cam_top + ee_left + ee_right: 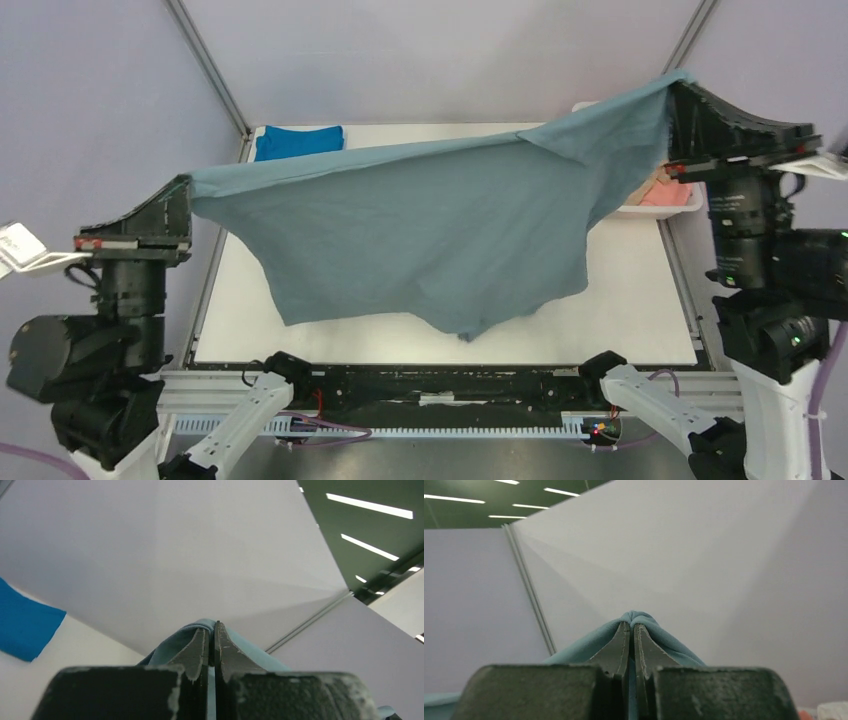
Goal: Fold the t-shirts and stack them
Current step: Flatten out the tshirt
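Two robot arms are holding a dusty grey-blue t-shirt (420, 230) stretched in the air above the white table (640, 310), as seen from the overhead camera. The left gripper (186, 188) is pinching one end of the shirt's upper edge out past the table's left side. The right gripper (680, 90) is pinching the other end higher up, near the far right corner, so the top edge is running taut and slanting upward from left to right. The rest of the garment is hanging below that line in a broad sheet, its lowest folds drooping toward the near edge of the table; whether they are touching the surface cannot be told. In the wrist views, the left fingers (197, 647) and the right fingers (616, 647) are each pressing together on a fold of the grey-blue cloth, which is bunching around their tips. A bright blue t-shirt (298, 141) is lying folded at the far left corner of the table, well apart from the gripped corners. A white plastic tub (660, 210) is sitting at the far right edge, partly hidden behind the raised shirt and the right arm, with salmon-pink cloth (668, 194) showing inside it.
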Motion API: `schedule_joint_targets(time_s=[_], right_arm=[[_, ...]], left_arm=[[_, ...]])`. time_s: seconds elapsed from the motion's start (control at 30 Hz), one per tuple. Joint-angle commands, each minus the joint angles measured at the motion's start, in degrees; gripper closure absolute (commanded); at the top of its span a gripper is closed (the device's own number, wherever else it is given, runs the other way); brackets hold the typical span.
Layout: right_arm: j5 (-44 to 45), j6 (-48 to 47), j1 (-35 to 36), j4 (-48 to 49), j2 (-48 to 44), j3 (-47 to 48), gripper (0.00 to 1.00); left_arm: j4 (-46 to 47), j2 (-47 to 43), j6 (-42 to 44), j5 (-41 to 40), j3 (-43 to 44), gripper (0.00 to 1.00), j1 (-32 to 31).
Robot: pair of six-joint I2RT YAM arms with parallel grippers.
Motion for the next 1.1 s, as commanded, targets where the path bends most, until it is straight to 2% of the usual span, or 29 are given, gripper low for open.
schedule_joint_targets(time_s=[0.0, 0.37, 0.57, 0.7, 0.8, 0.87, 0.93, 1.03, 1.07], right_arm=[[-5.08, -2.74, 0.02, 1.48, -1.24, 8.84, 1.00], [-4.95, -3.71, -0.03, -1.44, -3.45, 13.20, 1.00], [-0.28, -6.46, -0.03, -1.72, 1.17, 12.34, 1.00], [8.62, -8.51, -0.03, 0.55, 5.93, 7.56, 1.00], [16.43, -12.08, -0.04, 5.03, 9.33, 0.45, 1.00], [20.11, -13.68, -0.04, 7.62, 12.31, -3.69, 1.00], [22.96, -14.25, -0.29, 10.58, 15.70, -7.87, 1.00], [23.88, -12.98, -2.31, 15.55, 21.09, -14.08, 1.00], [23.08, -11.98, -3.29, 16.65, 23.06, -16.34, 1.00]], left_arm=[[-1.01, -1.63, 4.49, 1.13, 4.80, 0.98, 0.01], [-4.28, 2.34, 6.27, 7.09, 16.00, 0.98, 0.01], [-4.02, 8.16, 8.38, 1.36, 15.66, 0.98, 0.07], [-2.82, 14.69, 10.89, -8.52, 12.40, 0.98, 0.03], [0.90, 20.41, 12.59, -18.67, 6.27, 0.98, 0.03], [4.32, 24.91, 13.61, -22.56, 1.86, 0.98, 0.34], [7.62, 30.11, 13.30, -21.42, -2.06, 0.98, 1.80], [9.85, 36.15, 8.64, -12.39, -5.74, 0.98, 7.17], [10.14, 41.10, 7.14, -8.98, -6.34, 0.98, 9.02]])
